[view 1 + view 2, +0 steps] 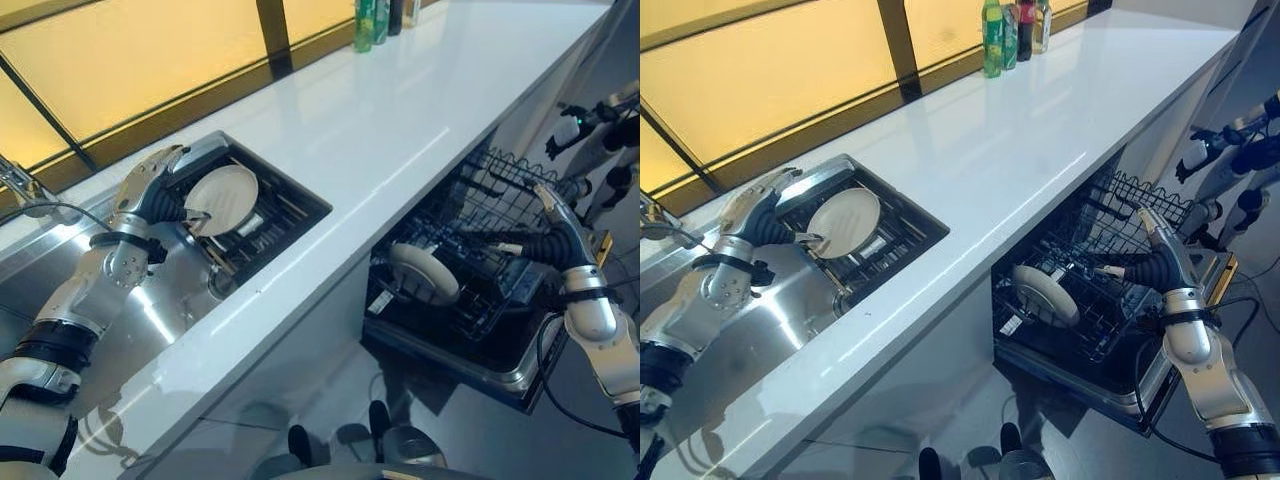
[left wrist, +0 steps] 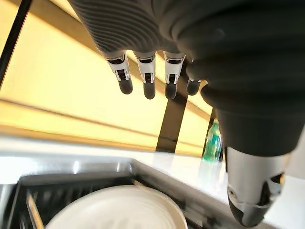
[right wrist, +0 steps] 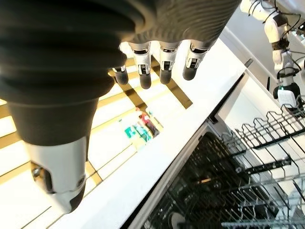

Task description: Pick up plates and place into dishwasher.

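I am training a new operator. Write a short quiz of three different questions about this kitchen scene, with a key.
1. True or false: the round cream plate in the black sink rack is held by the left robot hand.
2. Where does the second round cream plate stand?
A. on the white counter
B. in the black wire dishwasher rack
C. in the steel sink basin
3. Fill in: the right robot hand hangs over the open ____ with straight fingers.

Key
1. False; the fingers are straight, the hand reaches over the plate, and no grip is visible.
2. B
3. dishwasher
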Robot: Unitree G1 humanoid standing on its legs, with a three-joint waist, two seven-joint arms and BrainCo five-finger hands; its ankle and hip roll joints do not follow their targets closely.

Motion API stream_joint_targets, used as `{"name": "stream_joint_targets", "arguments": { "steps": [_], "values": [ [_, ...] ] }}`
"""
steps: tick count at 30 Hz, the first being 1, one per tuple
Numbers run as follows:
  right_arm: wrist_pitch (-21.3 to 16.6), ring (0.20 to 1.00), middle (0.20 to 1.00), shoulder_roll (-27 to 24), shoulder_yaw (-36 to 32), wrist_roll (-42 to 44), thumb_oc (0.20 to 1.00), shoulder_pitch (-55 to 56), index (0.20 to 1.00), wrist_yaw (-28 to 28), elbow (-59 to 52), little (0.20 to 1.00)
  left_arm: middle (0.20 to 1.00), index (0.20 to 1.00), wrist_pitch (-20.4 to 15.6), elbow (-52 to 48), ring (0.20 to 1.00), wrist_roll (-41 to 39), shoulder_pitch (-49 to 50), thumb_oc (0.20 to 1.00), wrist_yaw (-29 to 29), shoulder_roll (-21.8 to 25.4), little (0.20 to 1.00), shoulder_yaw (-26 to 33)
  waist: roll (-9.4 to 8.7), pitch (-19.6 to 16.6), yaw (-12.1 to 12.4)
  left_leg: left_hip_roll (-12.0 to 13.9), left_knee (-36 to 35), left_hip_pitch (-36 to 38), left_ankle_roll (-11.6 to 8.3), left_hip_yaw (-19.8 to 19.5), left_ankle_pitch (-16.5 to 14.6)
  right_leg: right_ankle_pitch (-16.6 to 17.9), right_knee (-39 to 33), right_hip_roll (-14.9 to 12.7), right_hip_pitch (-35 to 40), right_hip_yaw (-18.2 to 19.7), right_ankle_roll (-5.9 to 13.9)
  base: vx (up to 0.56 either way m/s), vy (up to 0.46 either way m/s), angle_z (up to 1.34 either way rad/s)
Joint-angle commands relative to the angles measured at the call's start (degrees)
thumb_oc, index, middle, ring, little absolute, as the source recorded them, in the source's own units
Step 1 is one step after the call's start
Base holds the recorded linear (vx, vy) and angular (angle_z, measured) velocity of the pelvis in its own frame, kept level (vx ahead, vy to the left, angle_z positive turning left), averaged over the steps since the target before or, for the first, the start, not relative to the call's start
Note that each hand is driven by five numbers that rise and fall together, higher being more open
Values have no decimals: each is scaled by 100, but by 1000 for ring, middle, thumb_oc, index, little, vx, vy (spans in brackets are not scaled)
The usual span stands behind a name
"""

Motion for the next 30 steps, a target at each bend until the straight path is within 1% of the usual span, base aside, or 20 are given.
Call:
{"name": "stream_joint_targets", "arguments": {
  "steps": [1,5,7,10,12,16,22,25,28,30],
  "values": [
    [-276,1000,1000,-370,16,-70,1000,-711,1000,-278,-546,1000,1000,1000,244,445,1000,36,-841,1000,355,175,1000,-102,-162,464,-1,-575,168,-143,442,157,-831,-756,238,264,-113,108,293,-134,-8,-8],
    [-124,1000,1000,-474,260,-54,1000,-1020,1000,-367,-550,1000,1000,1000,435,785,1000,5,-1190,1000,390,170,1000,-394,-236,636,5,-559,172,-280,430,177,-786,-714,279,268,-266,107,312,-70,-6,-9],
    [-73,1000,1000,-500,425,-20,1000,-1159,1000,-455,-510,1000,1000,1000,465,1047,1000,75,-1372,1000,451,137,1000,-551,-289,731,9,-554,193,-356,431,185,-768,-691,304,264,-341,94,319,-55,-18,-2],
    [-48,1000,1000,-525,559,-12,1000,-1249,1000,-545,-490,1000,1000,1000,605,1214,1000,330,-1533,1000,369,116,1000,-717,-344,826,18,-543,211,-453,428,193,-752,-674,338,259,-451,70,333,-50,-18,0],
    [2,1000,1000,-565,648,24,1000,-1360,1000,-532,-502,1000,1000,1000,702,1316,1000,349,-1657,1000,276,147,1000,-868,-368,882,17,-540,216,-506,426,188,-737,-660,360,262,-515,63,333,-47,-3,0],
    [40,1000,1000,-653,804,106,1000,-1585,1000,-560,-430,1000,1000,1000,731,1508,1000,393,-1861,1000,212,167,1000,-1040,-406,960,31,-543,234,-595,419,181,-713,-644,385,264,-597,40,329,-19,0,0],
    [62,1000,1000,-701,1031,138,1000,-1856,1000,-577,-312,1000,1000,1000,849,1704,1000,1132,-2279,1000,293,233,1000,-1502,-436,1060,38,-541,239,-739,397,169,-678,-625,416,255,-742,-11,325,-40,5,0],
    [40,1000,1000,-756,1140,175,1000,-1991,1000,-601,-209,1000,1000,1000,985,1841,1000,1534,-2540,1000,396,284,1000,-1833,-450,1105,23,-535,242,-806,382,172,-658,-608,430,246,-809,-32,324,-37,17,0],
    [36,1000,1000,-829,1233,238,1000,-2160,1000,-572,-149,1000,1000,1000,1117,2041,1000,1984,-2870,1000,382,317,1000,-2156,-462,1150,0,-532,236,-892,365,185,-633,-580,429,244,-900,-46,323,-44,18,2],
    [80,1000,1000,-846,1286,264,1000,-2256,1000,-569,-130,1000,1000,1000,1187,2125,1000,2026,-2997,1000,308,320,1000,-2304,-465,1176,-2,-530,233,-937,355,190,-621,-567,429,244,-949,-58,325,-52,12,1]
  ]
}}
